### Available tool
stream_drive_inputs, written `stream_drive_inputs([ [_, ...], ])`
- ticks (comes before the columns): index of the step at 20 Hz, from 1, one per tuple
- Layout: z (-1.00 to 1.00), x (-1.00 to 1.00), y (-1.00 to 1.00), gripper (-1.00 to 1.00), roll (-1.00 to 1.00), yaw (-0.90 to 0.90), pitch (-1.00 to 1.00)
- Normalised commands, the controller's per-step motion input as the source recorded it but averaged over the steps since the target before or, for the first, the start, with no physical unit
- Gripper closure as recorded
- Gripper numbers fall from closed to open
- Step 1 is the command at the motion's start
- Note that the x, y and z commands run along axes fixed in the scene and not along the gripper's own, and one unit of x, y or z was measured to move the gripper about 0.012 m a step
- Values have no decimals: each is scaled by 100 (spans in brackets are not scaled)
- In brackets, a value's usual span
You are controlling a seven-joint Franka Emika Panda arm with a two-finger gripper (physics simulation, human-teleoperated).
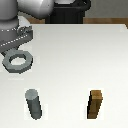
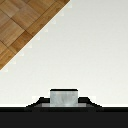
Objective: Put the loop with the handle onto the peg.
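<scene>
Grey loop with the handle [image 1: 17, 61] held by hand [image 1: 11, 44] | peg [image 1: 34, 104] apart

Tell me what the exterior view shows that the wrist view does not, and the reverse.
Only the exterior view shows the loop with the handle, the peg standing upright, and the brown block toward the exterior view's right. The arm's end sits at the loop's handle, but the tool itself cannot be made out there. Only the wrist view shows a small grey piece close to the camera. Both show the white table and wooden flooring beyond its edge.
</scene>
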Motion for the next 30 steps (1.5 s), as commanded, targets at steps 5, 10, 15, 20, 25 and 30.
stream_drive_inputs([
  [5,0,100,5,100,0,0,0],
  [10,0,0,60,100,0,0,0],
  [15,0,0,60,100,0,0,0],
  [20,0,60,0,100,0,0,0],
  [25,0,100,0,100,0,0,0],
  [30,20,20,0,100,0,0,0],
])
